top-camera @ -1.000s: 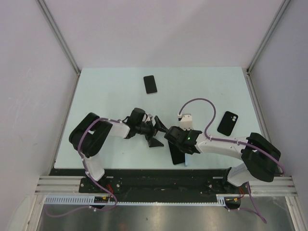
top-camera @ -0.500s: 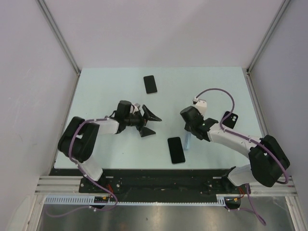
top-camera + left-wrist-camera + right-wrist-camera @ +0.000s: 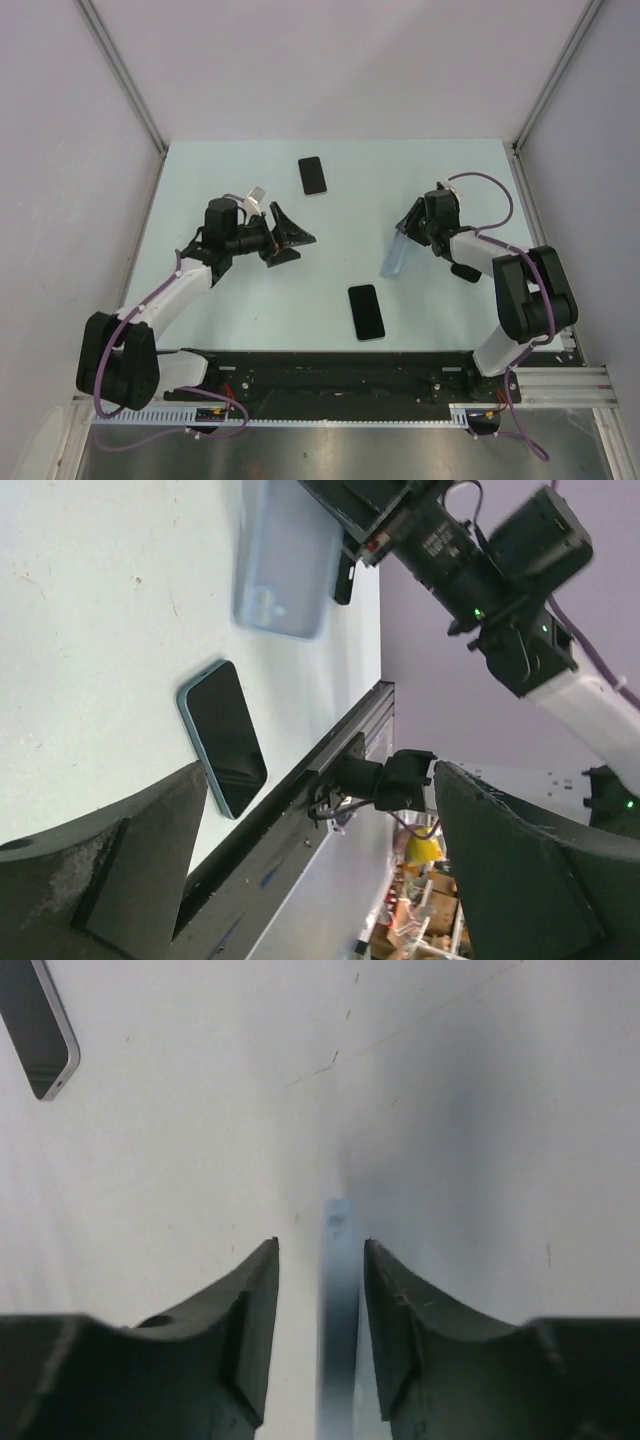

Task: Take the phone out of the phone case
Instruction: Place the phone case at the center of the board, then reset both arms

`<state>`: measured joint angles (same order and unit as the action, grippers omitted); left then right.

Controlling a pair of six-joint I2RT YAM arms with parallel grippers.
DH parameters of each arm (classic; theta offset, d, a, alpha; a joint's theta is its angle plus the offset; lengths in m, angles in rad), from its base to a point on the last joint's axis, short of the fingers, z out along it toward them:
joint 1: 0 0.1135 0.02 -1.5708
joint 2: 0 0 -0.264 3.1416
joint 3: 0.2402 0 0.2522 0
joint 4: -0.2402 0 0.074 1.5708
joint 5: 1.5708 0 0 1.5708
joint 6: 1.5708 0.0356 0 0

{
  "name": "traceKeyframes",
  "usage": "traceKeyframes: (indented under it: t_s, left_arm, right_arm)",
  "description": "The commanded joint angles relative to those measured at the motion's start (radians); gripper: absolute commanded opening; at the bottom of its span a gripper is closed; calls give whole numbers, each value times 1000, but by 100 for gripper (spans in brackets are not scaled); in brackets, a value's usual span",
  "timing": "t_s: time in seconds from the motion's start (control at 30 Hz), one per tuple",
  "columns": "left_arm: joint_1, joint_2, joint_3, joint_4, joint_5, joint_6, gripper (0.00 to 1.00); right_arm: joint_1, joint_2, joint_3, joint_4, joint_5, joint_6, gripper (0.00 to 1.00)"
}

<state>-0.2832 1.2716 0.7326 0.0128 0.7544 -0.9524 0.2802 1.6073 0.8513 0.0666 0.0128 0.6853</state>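
The black-screened phone lies flat and bare on the table near the front edge. It also shows in the left wrist view and the right wrist view. My right gripper is opening and letting go of the translucent blue phone case at its top end, tilted above the table, right of the phone. In the right wrist view the case stands edge-on between the fingers of the right gripper, against the right one. My left gripper is open and empty, well left of the phone; the left wrist view shows its jaws wide apart and the case.
A second phone lies at the back middle of the table. A black case lies at the right, partly under my right forearm. Grey walls close the table on three sides; a black rail runs along the front edge.
The arms have pulled apart. My right gripper carried the empty case back and to the right, away from the phone left on the table. My left gripper, open, withdrew to the back left.
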Motion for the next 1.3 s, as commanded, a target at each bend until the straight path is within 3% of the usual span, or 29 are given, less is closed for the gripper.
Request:
traceKeyframes:
  t_s: [0.0,0.03,0.2,0.3,0.33,0.57,0.73,0.83,0.97,1.27]
  left_arm:
    - [12,-63,18,-77,-29,116,99]
    - [12,-67,16,-77,-27,116,99]
    - [15,-67,30,-103,-26,167,99]
    - [30,-78,34,-128,-24,205,100]
    - [35,-80,39,-135,-23,213,100]
    - [59,-149,155,-253,-64,296,100]
    - [88,-231,237,-379,-266,388,100]
    - [96,-328,219,-392,-422,417,100]
    - [96,-426,208,-407,-524,455,100]
    - [96,-514,120,-378,-558,454,100]
  right_arm:
    - [-36,34,61,111,-47,2,60]
    - [-50,26,63,89,-25,2,74]
    - [-64,-105,65,-39,123,-33,80]
    - [-53,-227,61,-183,258,-70,82]
    - [-53,-251,61,-251,313,-76,87]
    - [-61,-444,51,-470,366,-121,90]
    - [-30,-581,-29,-579,374,-72,90]
    - [-1,-681,-110,-613,371,-29,90]
    - [19,-782,-195,-645,386,8,89]
    - [25,-882,-233,-712,434,-7,89]
